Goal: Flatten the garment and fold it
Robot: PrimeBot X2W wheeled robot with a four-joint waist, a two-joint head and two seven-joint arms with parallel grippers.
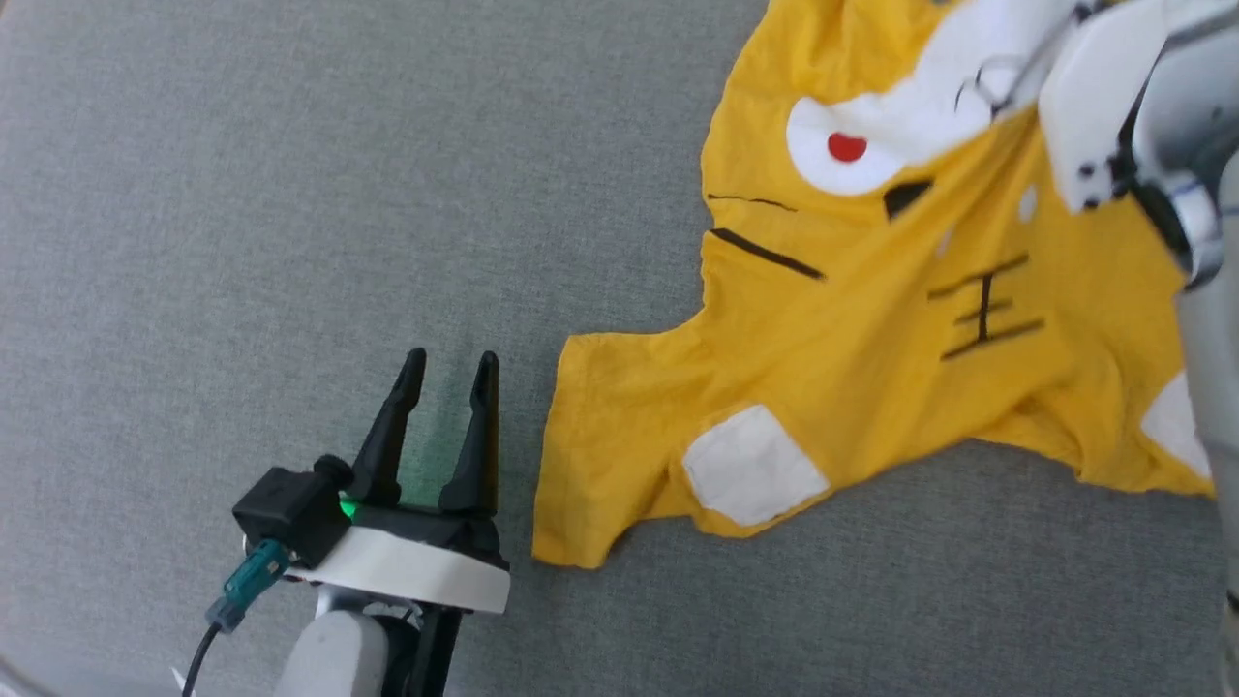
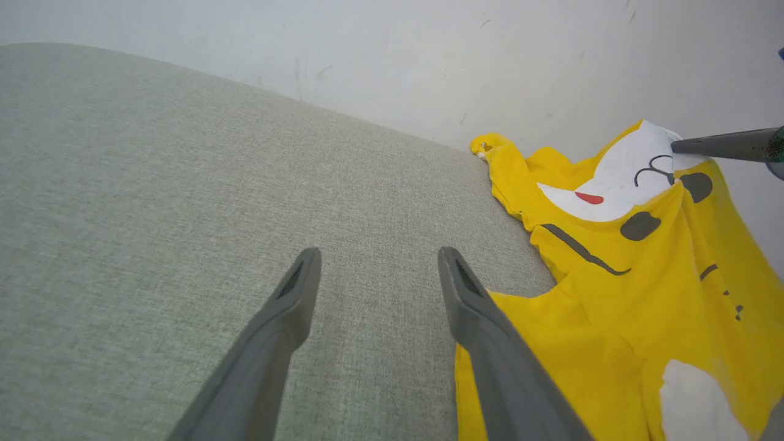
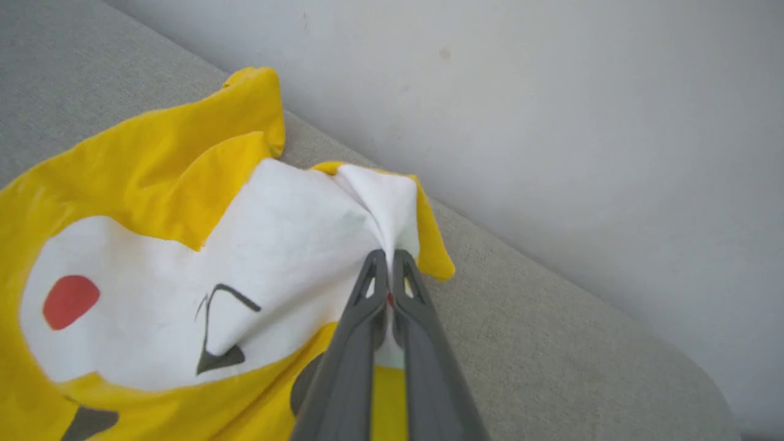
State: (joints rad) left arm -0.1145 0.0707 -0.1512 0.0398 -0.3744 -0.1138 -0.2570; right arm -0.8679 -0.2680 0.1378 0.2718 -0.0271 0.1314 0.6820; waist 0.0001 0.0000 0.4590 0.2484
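The garment (image 1: 871,319), a bright yellow T-shirt, lies crumpled at the right with its cat-face print up. One sleeve (image 1: 600,436) is spread toward my left gripper (image 1: 452,368). That gripper stands open just left of the sleeve, with nothing between its fingers. In the left wrist view the left gripper (image 2: 376,257) hovers over bare surface, its right finger at the edge of the garment (image 2: 612,318). My right gripper (image 3: 387,257) is shut on a pinched fold of the white patch at the far end of the garment (image 3: 153,165). The cloth there is raised off the surface.
The garment rests on a wide grey fabric-covered surface (image 1: 242,194). A pale wall (image 3: 551,122) rises right behind the surface's far edge, close to the held fold. The right arm's white wrist (image 1: 1094,106) hangs over the garment's upper right.
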